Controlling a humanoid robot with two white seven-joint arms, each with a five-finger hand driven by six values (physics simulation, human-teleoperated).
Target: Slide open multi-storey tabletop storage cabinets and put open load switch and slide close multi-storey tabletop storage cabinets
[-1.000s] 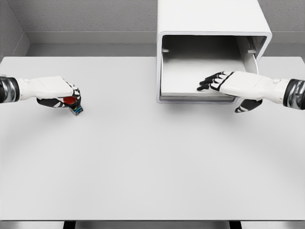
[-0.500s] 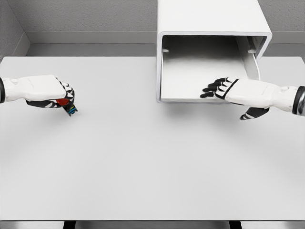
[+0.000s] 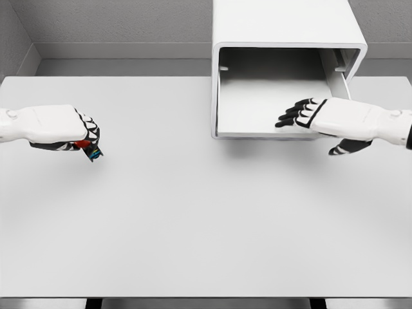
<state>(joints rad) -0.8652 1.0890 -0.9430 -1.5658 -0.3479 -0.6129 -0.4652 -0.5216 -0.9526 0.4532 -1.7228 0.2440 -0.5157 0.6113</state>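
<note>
— Left hand (image 3: 61, 129)? Clenched around small red-and-blue load switch (image 3: 90, 148), far left of white table (image 3: 193, 219).

— Right hand (image 3: 322, 116)? Fingers spread, empty, at open white storage cabinet (image 3: 283, 32), far right.

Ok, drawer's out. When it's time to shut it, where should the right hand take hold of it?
Probably the drawer's front lip, from the table side. That edge sticks out of the cabinet toward the robot, and the right hand is there now, fingers over it and thumb under. A straight push back should close it.
</note>
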